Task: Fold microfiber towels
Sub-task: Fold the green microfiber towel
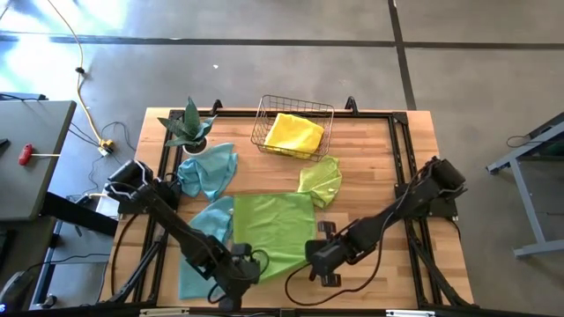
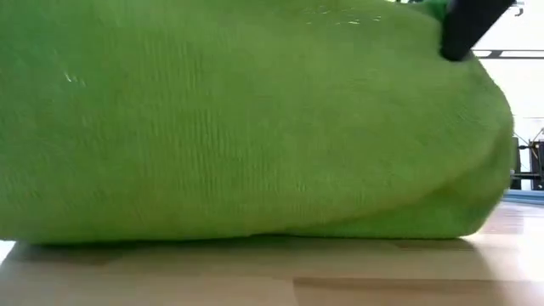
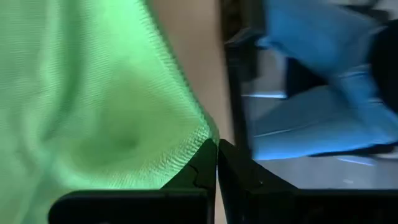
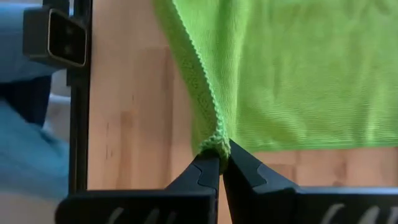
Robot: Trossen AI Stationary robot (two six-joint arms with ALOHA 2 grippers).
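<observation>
Lime-green microfiber towel (image 1: 271, 229) lies spread near the middle of the table's (image 1: 370, 158) near edge, roughly square, its sides running parallel to the table's edges, its near side lifted off the wood. The left pincer (image 3: 217, 163) is closed on the towel's near-left corner, and the right pincer (image 4: 221, 163) is closed on its near-right corner, where the hem bunches between the dark fingertips. From table height the cloth fills almost the whole picture as a rounded green mass resting on the wood.

Just beyond its far-right corner sits a crumpled yellow-green towel (image 1: 321, 179). To its left a teal towel (image 1: 204, 242) lies flat along the table's left edge, its long axis running from near edge to far edge; a second teal towel (image 1: 209, 171) is bunched farther back. A yellow towel (image 1: 293, 134) rests folded in the wire basket (image 1: 264, 114) by the far edge, and a potted plant (image 1: 189, 128) stands at the far-left corner.
</observation>
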